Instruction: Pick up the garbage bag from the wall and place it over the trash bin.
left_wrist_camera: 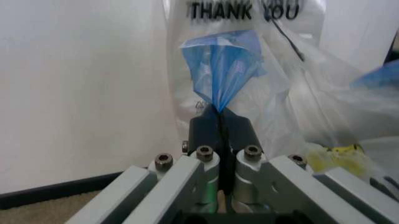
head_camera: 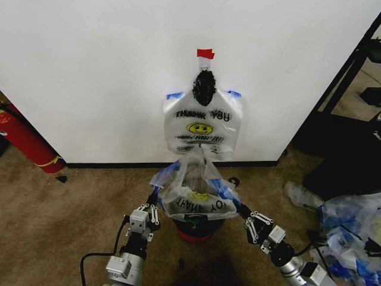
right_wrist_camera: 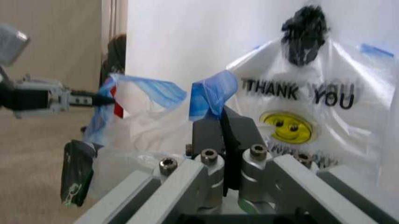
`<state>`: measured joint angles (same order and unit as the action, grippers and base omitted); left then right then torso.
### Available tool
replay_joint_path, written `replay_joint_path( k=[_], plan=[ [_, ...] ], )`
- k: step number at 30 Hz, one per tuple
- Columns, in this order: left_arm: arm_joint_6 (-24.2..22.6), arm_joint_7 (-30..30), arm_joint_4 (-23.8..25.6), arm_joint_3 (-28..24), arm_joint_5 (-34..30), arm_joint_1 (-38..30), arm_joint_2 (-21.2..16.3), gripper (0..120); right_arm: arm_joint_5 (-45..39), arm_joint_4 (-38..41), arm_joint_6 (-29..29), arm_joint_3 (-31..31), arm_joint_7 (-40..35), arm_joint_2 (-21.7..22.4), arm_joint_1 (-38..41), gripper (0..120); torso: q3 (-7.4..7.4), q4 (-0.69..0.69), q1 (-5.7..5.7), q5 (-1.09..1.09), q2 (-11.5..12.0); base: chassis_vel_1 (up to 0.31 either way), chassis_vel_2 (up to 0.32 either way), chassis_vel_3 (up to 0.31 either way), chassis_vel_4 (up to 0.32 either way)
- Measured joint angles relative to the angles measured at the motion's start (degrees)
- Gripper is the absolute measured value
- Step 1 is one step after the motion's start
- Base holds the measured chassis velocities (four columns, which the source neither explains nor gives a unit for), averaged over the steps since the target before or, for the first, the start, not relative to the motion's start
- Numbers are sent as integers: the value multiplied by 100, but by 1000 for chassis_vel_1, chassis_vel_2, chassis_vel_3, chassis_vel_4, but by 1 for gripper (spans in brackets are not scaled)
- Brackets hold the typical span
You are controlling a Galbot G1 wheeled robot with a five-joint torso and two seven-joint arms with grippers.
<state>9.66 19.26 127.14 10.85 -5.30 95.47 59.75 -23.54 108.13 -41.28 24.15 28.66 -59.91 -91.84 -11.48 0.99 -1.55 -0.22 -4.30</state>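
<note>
The garbage bag (head_camera: 193, 185), thin and clear with blue patches, is stretched between my two grippers just above the trash bin (head_camera: 193, 229), a small black bin with a red base. The bag's lower part covers the bin's top, and dark upside-down print shows on its front. My left gripper (head_camera: 155, 196) is shut on the bag's blue edge (left_wrist_camera: 218, 70); its own view shows the closed fingertips (left_wrist_camera: 219, 116). My right gripper (head_camera: 241, 210) is shut on the opposite blue edge (right_wrist_camera: 212, 95). The white wall (head_camera: 89, 71) with a black baseboard rises right behind.
A white "THANK YOU" smiley bag (head_camera: 202, 128) hangs on the wall from a clear hook (head_camera: 204, 87) under red tape. A red fire extinguisher (head_camera: 27, 140) leans at the left. A heap of plastic bags (head_camera: 345, 229) and a black rack (head_camera: 351, 89) stand on the right.
</note>
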Motion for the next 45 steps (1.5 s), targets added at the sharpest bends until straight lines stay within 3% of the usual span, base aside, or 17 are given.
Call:
replay_joint_path(
  k=[8, 21, 34, 45],
  plan=[
    [-66, 137, -539, 35, 420, 101, -363, 0, 658, -844, 57, -177, -190, 3, -20, 0, 0, 0, 0, 0, 0, 0, 0, 0, 0],
    [16, 151, -579, 116, 947, 394, -651, 0, 471, -1114, -174, -223, 5, 65, -461, 0, 0, 1, 0, 0, 0, 0, 0, 0, 0],
    [101, 135, -1309, 42, 997, 63, -412, 0, 573, -1954, -584, -402, -670, -357, 14, 0, 0, 0, 0, -1, 0, 0, 0, 0, 0],
    [183, 94, -1362, 40, 1009, 109, -411, 0, 596, -2198, -585, -526, -598, -470, 129, 0, 0, 0, 0, 0, 0, 0, 0, 0, 0]
  ],
)
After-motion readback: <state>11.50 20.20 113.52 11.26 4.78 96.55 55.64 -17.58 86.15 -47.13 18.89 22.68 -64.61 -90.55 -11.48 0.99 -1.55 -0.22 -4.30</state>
